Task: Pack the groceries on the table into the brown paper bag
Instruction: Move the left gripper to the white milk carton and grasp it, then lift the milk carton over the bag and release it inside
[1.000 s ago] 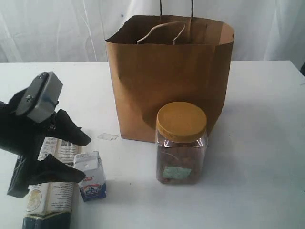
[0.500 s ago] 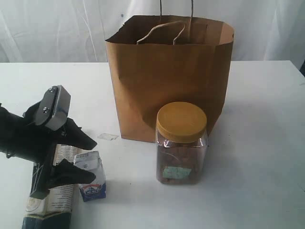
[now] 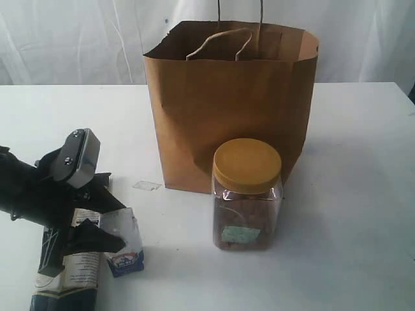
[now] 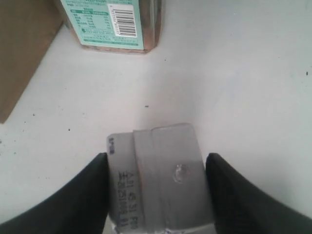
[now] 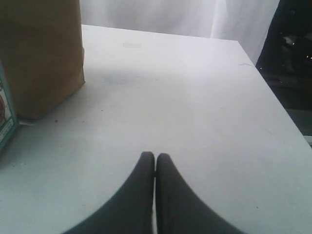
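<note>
The black left claw (image 4: 157, 157) straddled the small white carton (image 4: 158, 195), fingers against both sides; whether it clamped was unclear. The right claw (image 5: 155, 157) stood closed, empty.

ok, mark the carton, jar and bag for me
carton (image 4: 156, 180), left wrist view, top panel.
jar (image 3: 247, 165), exterior view, yellow lid.
bag (image 3: 227, 110), exterior view, front face.

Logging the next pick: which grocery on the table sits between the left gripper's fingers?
The small white carton, flanked by the left gripper. The yellow-lidded clear jar stands apart before the brown paper bag; the dark-blue pasta packet lies flat under the arm.
</note>
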{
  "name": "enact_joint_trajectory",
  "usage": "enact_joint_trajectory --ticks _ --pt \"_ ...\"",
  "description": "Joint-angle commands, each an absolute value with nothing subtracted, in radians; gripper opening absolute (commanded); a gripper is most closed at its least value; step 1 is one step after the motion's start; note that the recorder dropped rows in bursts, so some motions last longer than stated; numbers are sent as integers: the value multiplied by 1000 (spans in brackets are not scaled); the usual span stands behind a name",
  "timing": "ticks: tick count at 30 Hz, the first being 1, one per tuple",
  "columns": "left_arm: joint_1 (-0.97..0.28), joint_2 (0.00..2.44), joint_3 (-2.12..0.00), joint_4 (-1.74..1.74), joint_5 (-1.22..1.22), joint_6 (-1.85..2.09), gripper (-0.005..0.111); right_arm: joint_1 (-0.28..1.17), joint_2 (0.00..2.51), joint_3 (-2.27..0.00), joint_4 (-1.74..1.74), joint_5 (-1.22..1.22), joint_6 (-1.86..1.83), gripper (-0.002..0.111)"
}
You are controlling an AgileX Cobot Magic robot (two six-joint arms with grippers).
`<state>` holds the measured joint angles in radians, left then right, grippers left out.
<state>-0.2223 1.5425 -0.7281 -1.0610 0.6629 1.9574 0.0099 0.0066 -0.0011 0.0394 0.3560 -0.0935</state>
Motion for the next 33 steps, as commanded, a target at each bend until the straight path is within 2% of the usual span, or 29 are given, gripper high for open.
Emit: enact_joint_trajectory --ticks 1,14,17,19,21,24,30,33 --pt "-224 1516 -778 -1074 709 1915 1 2 0 0 37 349 -94 0" --pt "-224 1146 -1035 -916 747 1632 0 2 0 0 37 349 -94 0" --pt "-224 1060 -1115 -976 656 1666 0 2 0 0 37 349 -94 0" --pt "-224 1036 -1164 -1184 542 1675 0 2 0 0 37 349 -94 0" --pt "-224 1041 -1193 -1440 447 1692 0 2 0 0 37 349 -94 0" --pt "-224 1087 -1222 -1743 477 1851 0 4 0 0 37 349 -94 0" --pt "-230 1279 -1320 -1744 787 2005 0 4 0 0 37 349 -94 0" --pt "-260 1363 -1377 -1744 776 2059 0 4 0 0 37 349 -94 0"
